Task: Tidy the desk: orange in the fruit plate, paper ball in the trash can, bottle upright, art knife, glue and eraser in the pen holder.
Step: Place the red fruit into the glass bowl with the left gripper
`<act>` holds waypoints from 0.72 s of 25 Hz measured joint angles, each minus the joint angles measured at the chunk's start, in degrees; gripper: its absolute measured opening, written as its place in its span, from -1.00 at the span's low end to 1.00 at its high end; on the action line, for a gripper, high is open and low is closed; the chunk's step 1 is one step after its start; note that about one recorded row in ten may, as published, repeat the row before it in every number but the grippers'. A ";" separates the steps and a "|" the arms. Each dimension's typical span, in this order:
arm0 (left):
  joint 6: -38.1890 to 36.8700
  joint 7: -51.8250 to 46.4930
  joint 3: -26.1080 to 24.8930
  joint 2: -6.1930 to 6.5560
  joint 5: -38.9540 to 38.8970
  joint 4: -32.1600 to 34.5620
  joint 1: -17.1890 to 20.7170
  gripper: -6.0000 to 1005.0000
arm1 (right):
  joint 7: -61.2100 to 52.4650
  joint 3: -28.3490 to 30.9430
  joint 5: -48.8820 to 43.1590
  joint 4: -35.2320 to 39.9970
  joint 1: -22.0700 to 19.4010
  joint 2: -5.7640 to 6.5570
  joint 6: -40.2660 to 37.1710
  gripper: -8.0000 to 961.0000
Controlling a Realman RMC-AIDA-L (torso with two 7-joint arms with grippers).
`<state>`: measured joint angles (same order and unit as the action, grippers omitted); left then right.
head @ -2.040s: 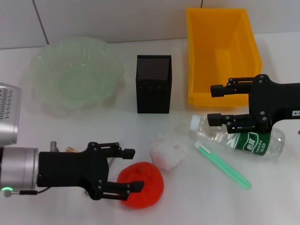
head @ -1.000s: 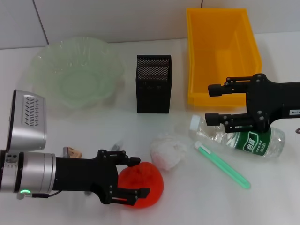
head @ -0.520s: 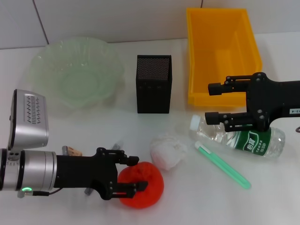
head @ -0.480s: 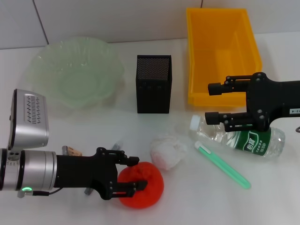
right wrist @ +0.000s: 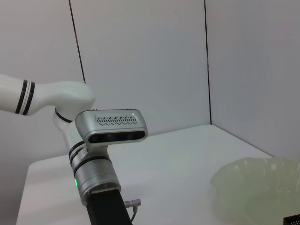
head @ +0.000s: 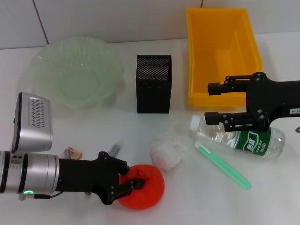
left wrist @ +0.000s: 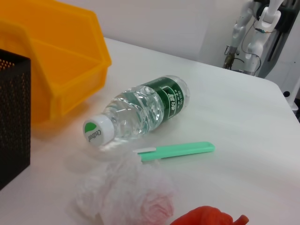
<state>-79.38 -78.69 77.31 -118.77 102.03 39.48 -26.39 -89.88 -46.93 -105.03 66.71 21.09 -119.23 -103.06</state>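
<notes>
White table (head: 84, 126), tiled wall behind. Left hand (head: 125, 180), open a second ago, is now closing its fingers onto the squashed red-orange fruit (head: 143, 186) at the near edge; grasp looks made, so a lift toward the pale green glass plate (head: 75, 75) seems next. Right hand (head: 216, 103) is hovering open over the lying clear plastic bottle (head: 239, 136), unchanged.
</notes>
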 joint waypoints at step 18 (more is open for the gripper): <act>-11.54 0.14 -0.75 0.30 -6.60 10.01 4.25 -0.71 | -0.03 0.71 -0.13 0.02 -0.55 0.05 1.17 0.48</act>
<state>-90.91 -78.54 76.56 -118.47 95.43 49.49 -22.14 -89.90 -46.22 -105.16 66.74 20.54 -119.18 -101.89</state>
